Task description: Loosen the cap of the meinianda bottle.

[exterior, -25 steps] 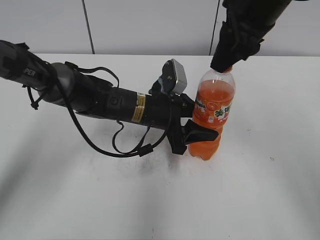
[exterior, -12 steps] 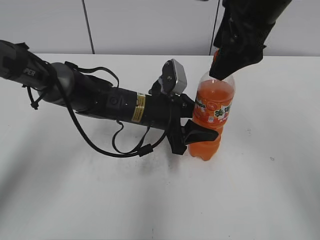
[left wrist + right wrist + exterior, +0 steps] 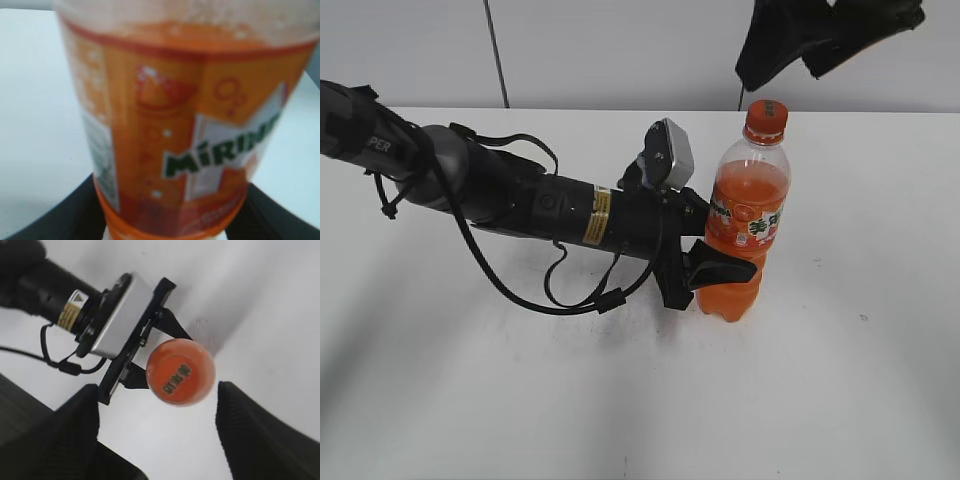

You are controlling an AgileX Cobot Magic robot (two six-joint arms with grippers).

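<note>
The meinianda bottle (image 3: 745, 225) stands upright on the white table, full of orange soda, with an orange label. Its orange cap (image 3: 766, 117) is on the neck and nothing covers it. My left gripper (image 3: 718, 272) is shut on the bottle's lower body; the left wrist view shows the label (image 3: 190, 130) filling the frame between the two black fingers. My right gripper (image 3: 790, 62) is open and hangs above the cap, apart from it. In the right wrist view the cap (image 3: 181, 371) with its dark mark sits between the spread fingers of my right gripper (image 3: 157, 415), touching neither.
The left arm (image 3: 520, 205) lies low across the table from the left, with a loose black cable (image 3: 570, 290) looping in front of it. The white table (image 3: 840, 380) runs to a grey wall at the back.
My right gripper has let go of the cap, opened and risen above the bottle. The cap, hidden before, now shows. The left arm and the bottle have not moved.
</note>
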